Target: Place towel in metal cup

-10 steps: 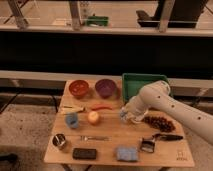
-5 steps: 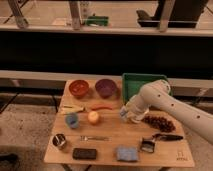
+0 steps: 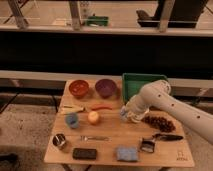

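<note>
The towel [image 3: 127, 153] is a small blue-grey folded cloth lying flat near the front edge of the wooden table [image 3: 112, 129]. The metal cup [image 3: 60, 142] stands upright at the front left corner, well left of the towel. My gripper [image 3: 128, 115] hangs at the end of the white arm [image 3: 170, 107], low over the middle right of the table. It is behind the towel and far right of the cup.
At the back stand a red bowl [image 3: 79, 88], a purple bowl [image 3: 105, 87] and a green tray [image 3: 142, 85]. Around the middle lie a banana [image 3: 72, 108], a red chili [image 3: 102, 107], a blue cup [image 3: 73, 120], an orange fruit [image 3: 93, 117], a fork [image 3: 95, 138], grapes [image 3: 157, 122] and a black box [image 3: 84, 153].
</note>
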You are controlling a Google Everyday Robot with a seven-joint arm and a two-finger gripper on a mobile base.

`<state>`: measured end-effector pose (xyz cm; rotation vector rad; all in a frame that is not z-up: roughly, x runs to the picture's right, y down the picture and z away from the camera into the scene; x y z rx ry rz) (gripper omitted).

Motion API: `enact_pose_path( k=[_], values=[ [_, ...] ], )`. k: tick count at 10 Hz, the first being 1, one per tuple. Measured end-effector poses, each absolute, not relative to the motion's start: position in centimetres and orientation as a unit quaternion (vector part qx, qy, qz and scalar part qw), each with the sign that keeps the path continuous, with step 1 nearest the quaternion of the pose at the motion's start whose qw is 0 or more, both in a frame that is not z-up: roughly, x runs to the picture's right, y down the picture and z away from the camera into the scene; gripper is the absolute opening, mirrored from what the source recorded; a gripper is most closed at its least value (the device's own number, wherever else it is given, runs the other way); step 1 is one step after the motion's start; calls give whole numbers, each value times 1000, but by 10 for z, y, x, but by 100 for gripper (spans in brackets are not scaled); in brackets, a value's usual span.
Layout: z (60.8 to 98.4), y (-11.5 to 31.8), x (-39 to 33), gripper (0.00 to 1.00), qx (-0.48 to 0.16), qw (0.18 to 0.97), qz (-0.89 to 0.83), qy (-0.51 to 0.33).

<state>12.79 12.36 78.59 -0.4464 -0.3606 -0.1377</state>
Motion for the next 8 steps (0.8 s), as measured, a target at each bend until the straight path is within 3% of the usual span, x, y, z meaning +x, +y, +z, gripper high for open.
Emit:
enact_pose_path(
  k=[1, 4, 8],
  values=[
    [783, 125, 120, 9, -219, 956, -74, -181],
    [765, 130, 60, 0, -217, 947, -107, -210],
    [738, 136, -12, 0, -221, 926, -175, -252]
  ],
)
